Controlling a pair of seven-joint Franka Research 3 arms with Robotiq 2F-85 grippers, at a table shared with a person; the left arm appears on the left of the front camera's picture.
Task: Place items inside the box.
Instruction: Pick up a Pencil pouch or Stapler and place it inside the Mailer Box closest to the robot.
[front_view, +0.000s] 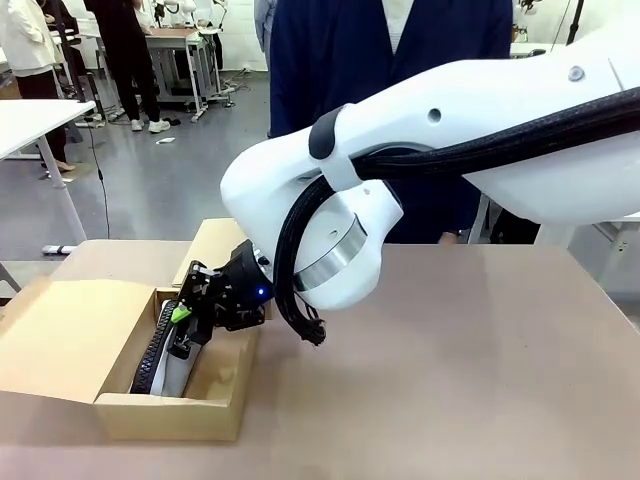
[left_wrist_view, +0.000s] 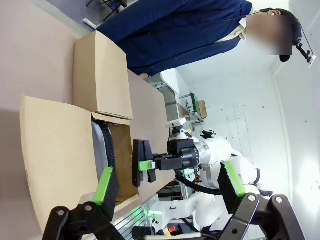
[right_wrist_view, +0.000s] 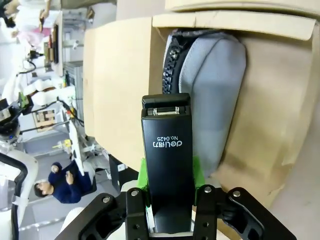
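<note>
Right wrist view: right tool (right_wrist_view: 169, 174) clamped on black stapler (right_wrist_view: 166, 145), above grey shoe.

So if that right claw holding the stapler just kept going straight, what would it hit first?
Most likely the grey shoe lying in the box: the black stapler in the right claw points at its sole edge. Depth is hard to judge.
</note>
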